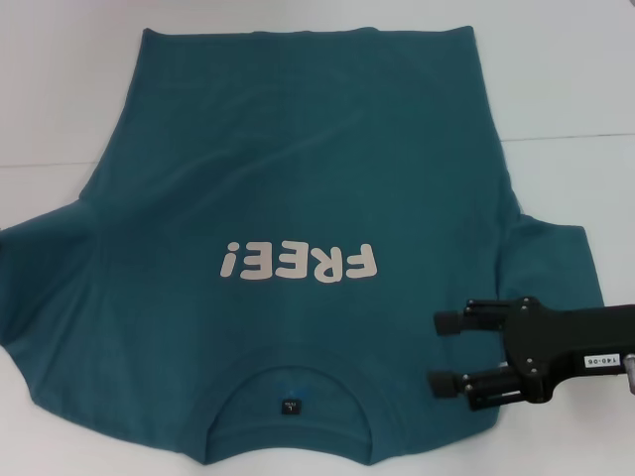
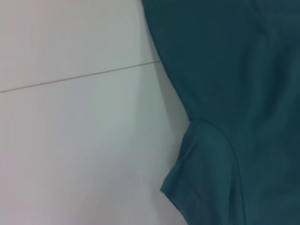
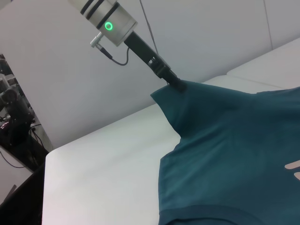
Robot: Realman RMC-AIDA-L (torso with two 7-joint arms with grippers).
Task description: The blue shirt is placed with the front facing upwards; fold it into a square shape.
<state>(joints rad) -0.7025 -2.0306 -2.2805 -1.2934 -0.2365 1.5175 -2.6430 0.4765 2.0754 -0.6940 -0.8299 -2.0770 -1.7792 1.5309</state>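
R hand [image 1: 439, 352] – fingers apart, over blue shirt [image 1: 298, 169] | L hand [image 3: 176, 83] – clenched on sleeve

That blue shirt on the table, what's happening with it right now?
The blue shirt lies face up on the white table, collar nearest the robot, not yet folded. The right gripper is over the shirt's shoulder near its right sleeve, fingers open. In the right wrist view, the left gripper is at the far sleeve's edge, which is lifted off the table.
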